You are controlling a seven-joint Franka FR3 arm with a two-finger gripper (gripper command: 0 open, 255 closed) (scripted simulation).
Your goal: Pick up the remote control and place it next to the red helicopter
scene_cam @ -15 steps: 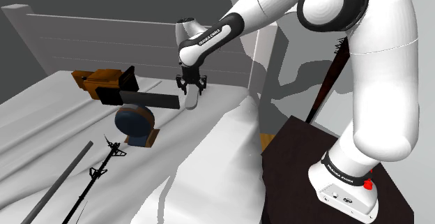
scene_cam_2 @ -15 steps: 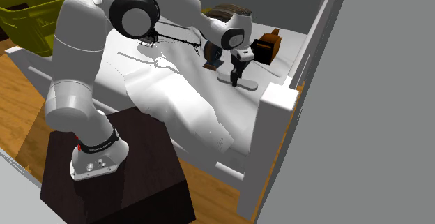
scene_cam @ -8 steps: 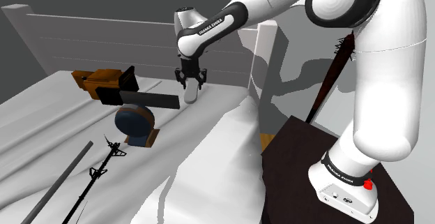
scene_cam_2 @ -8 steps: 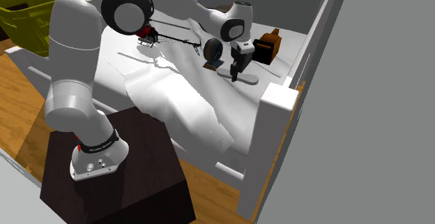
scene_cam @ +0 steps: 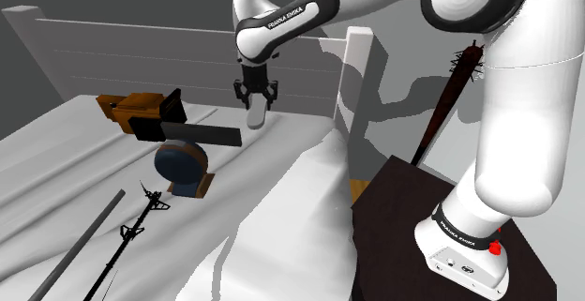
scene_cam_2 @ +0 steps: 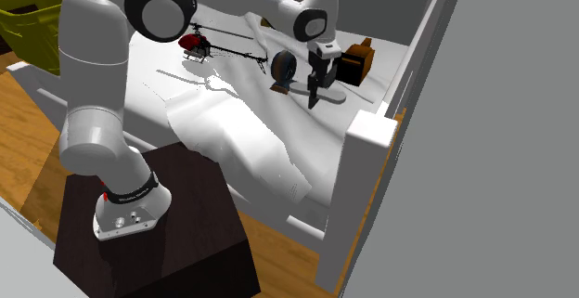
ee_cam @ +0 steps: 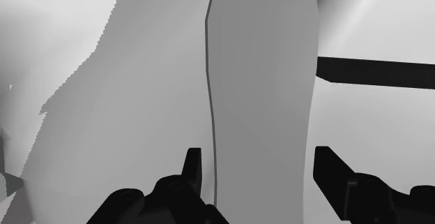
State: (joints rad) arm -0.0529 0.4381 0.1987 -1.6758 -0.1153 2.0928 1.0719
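Rumpled white bedding on a bed [scene_cam: 281, 215] is your work surface, with a slatted headboard [scene_cam: 141, 51] behind it. Take the red helicopter [scene_cam_2: 192, 43] as your landmark. It lies on the sheet with its thin tail boom reaching toward the arm's working end.

Your gripper [scene_cam: 255, 96] hangs well apart from the helicopter, past the tip of that boom. A round dark-blue object [scene_cam_2: 283, 67] on a small base stands between the two. Farther from the helicopter again lies an orange-brown tool with a long black bar [scene_cam: 141, 113].

You are holding the remote control [ee_cam: 261, 83], a pale grey slab. The fingers [ee_cam: 193, 170] are drawn in narrow against its two long edges, near one end. That is probably the only span they can close across. Held this way the remote lies roughly level between the fingers, and in the shoulder view it appears to be clear of the sheet.

You seem to be past the pick-up and at the start of the carry, with the whole trip to the helicopter ahead. The fingertips are your lowest point, so they could catch the dark-blue object or the boom on the way. Stay high, and choose bare sheet just beside the helicopter's body.
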